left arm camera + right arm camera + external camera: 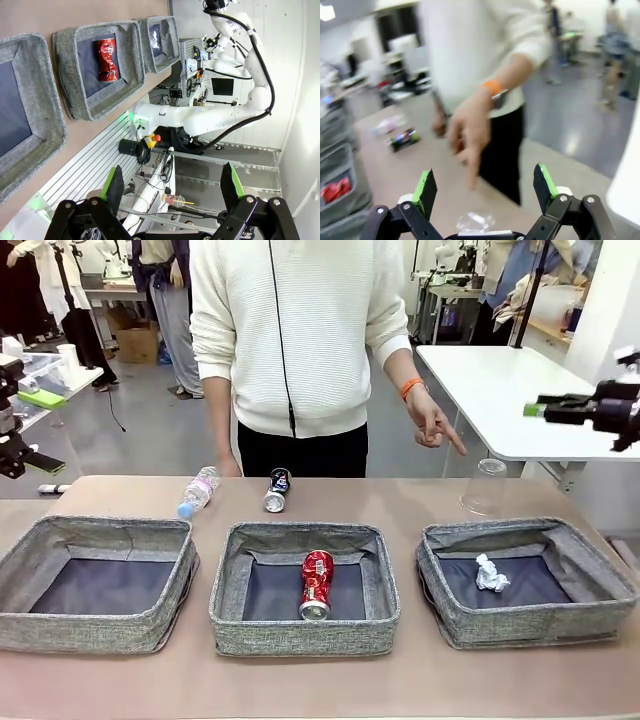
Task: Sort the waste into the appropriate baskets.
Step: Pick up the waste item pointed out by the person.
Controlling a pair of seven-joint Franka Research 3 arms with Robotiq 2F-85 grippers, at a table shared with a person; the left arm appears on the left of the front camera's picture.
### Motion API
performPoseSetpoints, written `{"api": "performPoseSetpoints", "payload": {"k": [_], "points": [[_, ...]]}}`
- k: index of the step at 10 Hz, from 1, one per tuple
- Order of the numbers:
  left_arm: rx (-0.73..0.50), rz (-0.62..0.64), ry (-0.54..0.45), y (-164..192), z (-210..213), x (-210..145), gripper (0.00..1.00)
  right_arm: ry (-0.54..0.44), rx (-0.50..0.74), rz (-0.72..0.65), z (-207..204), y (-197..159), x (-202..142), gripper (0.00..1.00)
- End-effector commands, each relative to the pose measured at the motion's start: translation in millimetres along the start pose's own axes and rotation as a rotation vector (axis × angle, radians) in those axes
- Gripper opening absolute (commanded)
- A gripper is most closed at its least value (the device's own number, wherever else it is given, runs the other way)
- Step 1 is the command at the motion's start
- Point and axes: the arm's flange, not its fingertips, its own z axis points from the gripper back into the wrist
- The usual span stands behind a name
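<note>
Three grey baskets stand in a row: the left one has nothing in it, the middle one holds a dented red can, and the right one holds a crumpled white paper ball. Behind them on the table lie a small clear bottle and a dark can. A clear plastic cup stands upside down at the back right. My right gripper hovers open high at the right, above the cup. My left gripper is open, off to the side of the baskets.
A person in a white sweater stands at the far side, one hand with an orange wristband pointing down toward the cup. A white table stands behind at the right. The tabletop in front of the baskets is a narrow strip.
</note>
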Motion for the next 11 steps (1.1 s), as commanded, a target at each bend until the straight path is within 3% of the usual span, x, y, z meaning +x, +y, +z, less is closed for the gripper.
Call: {"api": "performPoseSetpoints", "payload": {"k": [1, 2, 3, 4, 5, 6, 7, 11], "points": [[0.005, 0.002, 0.007, -2, 0, -2, 1.0, 0.118, 0.834, 0.027, 12, -48, -16, 1.0], [0.005, 0.002, 0.007, -2, 0, -2, 1.0, 0.079, 0.905, -0.014, 17, -62, -18, 1.0], [0.005, 0.002, 0.007, -2, 0, -2, 1.0, 0.049, 0.89, 0.048, 21, -70, -20, 1.0], [0.005, 0.002, 0.007, -2, 0, -2, 1.0, -0.092, 0.648, 0.096, 6, -70, -17, 1.0], [0.005, 0.002, 0.007, -2, 0, -2, 1.0, -0.092, 0.427, 0.179, -15, -65, -22, 1.0], [0.005, 0.002, 0.007, -2, 0, -2, 1.0, -0.047, 0.385, 0.269, -30, -63, -33, 1.0], [0.005, 0.002, 0.007, -2, 0, -2, 1.0, -0.001, 0.431, 0.25, -36, -65, -43, 1.0], [0.005, 0.002, 0.007, -2, 0, -2, 1.0, 0.136, 0.32, 0.303, -43, -72, -68, 1.0]]}}
